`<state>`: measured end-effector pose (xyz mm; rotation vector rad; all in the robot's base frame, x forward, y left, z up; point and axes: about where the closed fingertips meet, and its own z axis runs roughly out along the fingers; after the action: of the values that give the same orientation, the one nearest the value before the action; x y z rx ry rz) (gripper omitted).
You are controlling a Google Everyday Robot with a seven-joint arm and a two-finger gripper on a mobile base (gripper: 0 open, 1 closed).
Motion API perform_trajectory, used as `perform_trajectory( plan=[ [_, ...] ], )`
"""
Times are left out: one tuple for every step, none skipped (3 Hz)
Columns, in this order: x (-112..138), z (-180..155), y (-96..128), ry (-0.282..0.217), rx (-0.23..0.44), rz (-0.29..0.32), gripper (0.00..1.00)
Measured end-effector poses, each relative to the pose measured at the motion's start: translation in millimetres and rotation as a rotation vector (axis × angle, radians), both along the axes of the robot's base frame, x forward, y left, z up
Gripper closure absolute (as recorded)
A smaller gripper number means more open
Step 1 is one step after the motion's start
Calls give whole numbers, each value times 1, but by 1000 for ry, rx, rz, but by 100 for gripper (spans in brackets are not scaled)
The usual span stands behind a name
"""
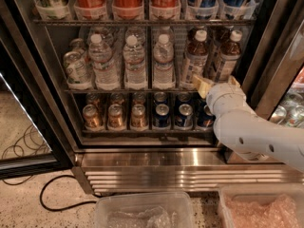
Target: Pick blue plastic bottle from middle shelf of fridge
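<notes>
Plastic and full of amber drink, the blue plastic bottle stood at the right end of the fridge's middle shelf, probably light, smooth and slightly squashy, best taken round its labelled body, where the gripper hovered, fingers spread apart.

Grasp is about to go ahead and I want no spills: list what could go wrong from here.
1. The gripper, open, sits at the front rail of the middle shelf, low by the bases of two look-alike amber bottles, the left bottle and the right bottle; it could close on the wrong one or tip either.
2. A finger may snag the wire rail.
3. The left bottle stands close beside a water bottle, which a nudge could topple.
</notes>
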<state>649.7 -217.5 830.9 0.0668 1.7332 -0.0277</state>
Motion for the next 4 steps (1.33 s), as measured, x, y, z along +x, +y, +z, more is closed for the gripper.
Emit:
perform_trajectory(
  plan=[
    [4,4,0,-24,-11,-8,30],
    [-1,16,1,-56,-3,-5,27],
    [0,17,2,-60,0,-3,30],
    [0,17,2,-60,0,-2,47]
  ],
)
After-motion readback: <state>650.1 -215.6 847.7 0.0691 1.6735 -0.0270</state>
